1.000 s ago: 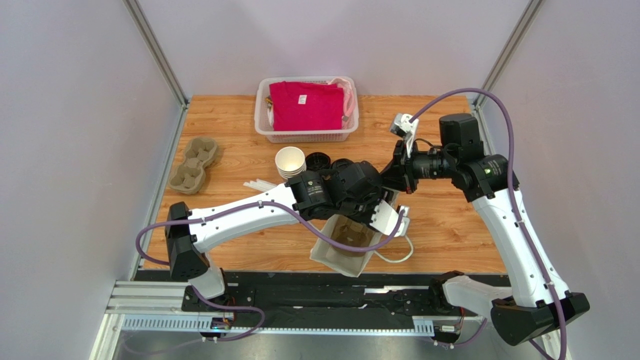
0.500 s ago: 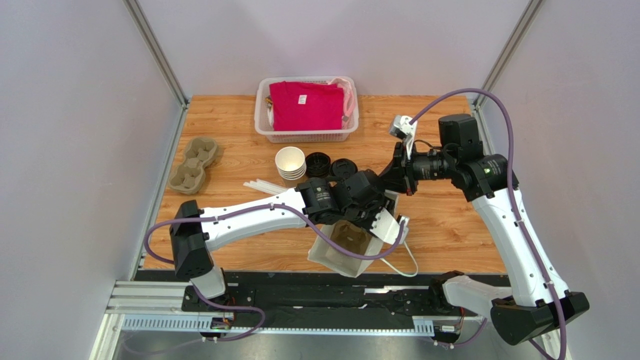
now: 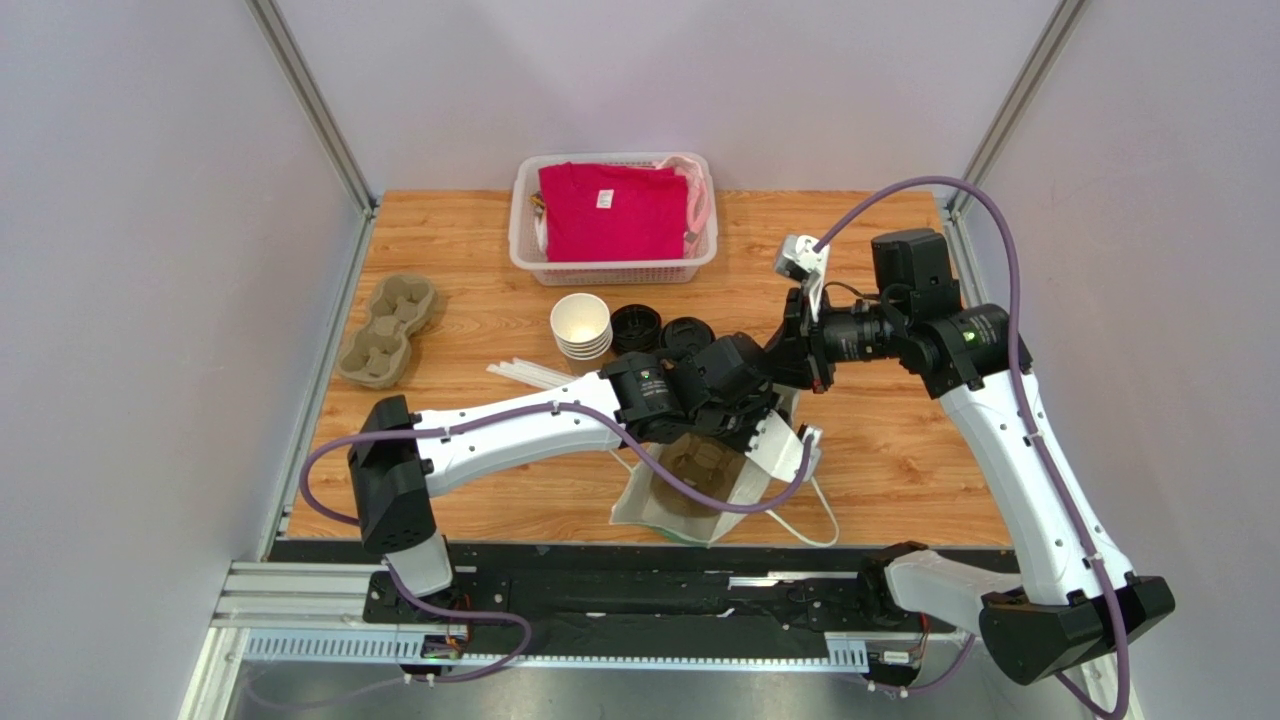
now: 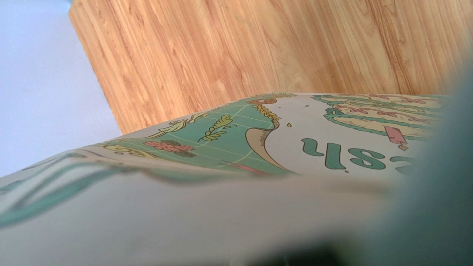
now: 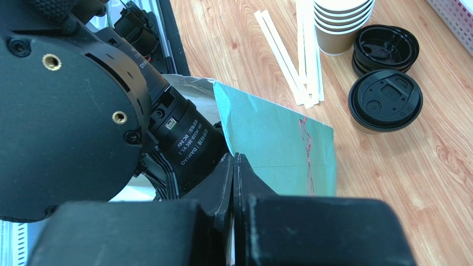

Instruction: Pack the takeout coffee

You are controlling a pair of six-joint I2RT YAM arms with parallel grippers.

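paper bag (image 3: 661,510) shifted slightly | left arm (image 3: 511,428) shifted | takeout coffee (image 3: 688,333) uncovered

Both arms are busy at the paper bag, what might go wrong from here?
The paper bag sags sideways under the left arm, pinched thinly by the right gripper; it may slip free or tear. The takeout coffee stands lidded close beside both wrists, so a swing might tip it.
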